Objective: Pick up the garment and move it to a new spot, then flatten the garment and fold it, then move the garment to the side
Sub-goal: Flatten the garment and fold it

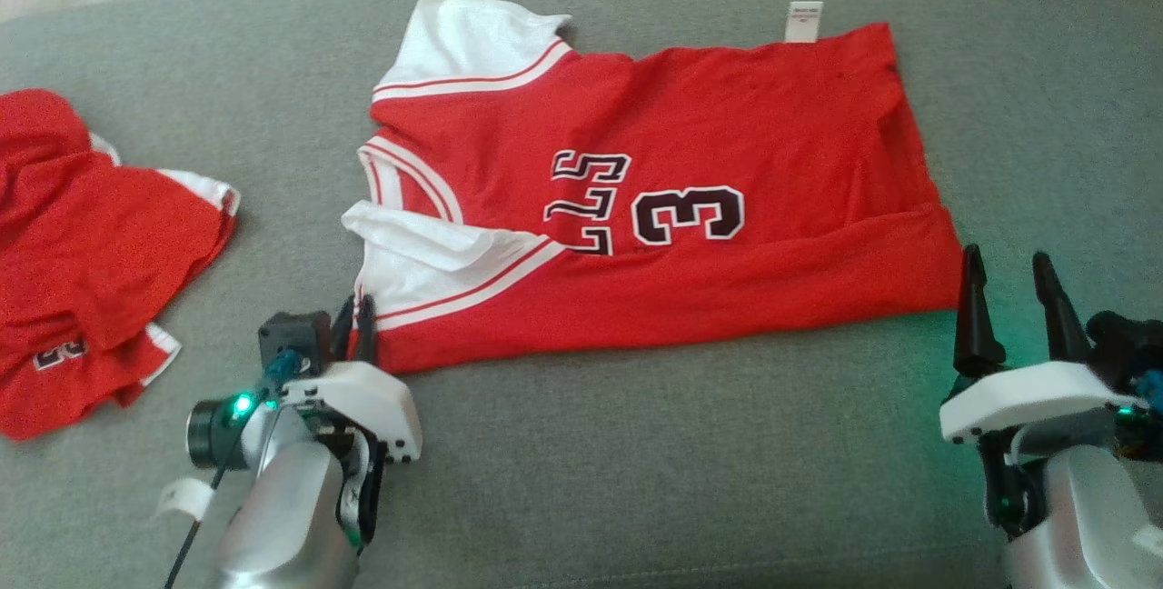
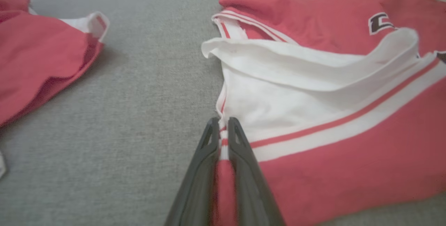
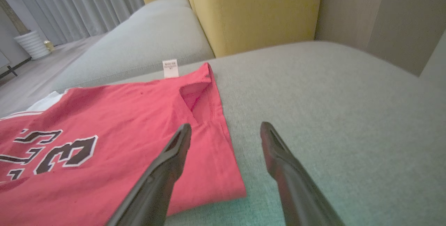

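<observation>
The garment (image 1: 690, 134) is a red jersey with white sleeves and a black "3", spread sideways on the grey sofa cushion, collar to the left. My left gripper (image 1: 356, 324) sits at its near-left corner; in the left wrist view the two dark fingers are shut on the garment (image 2: 334, 142), pinching its red and white hem at the gripper (image 2: 223, 128). My right gripper (image 1: 1010, 273) stands open just beside the near-right corner. In the right wrist view the garment (image 3: 104, 142) lies under the left finger, with the open gripper (image 3: 225, 130) straddling its edge.
A second red garment (image 1: 82, 244) lies crumpled at the left of the cushion (image 1: 636, 462). A yellow armchair (image 3: 251, 6) and another grey cushion (image 3: 146, 34) stand beyond the far edge. A white label (image 1: 804, 21) sticks out from the jersey's far hem.
</observation>
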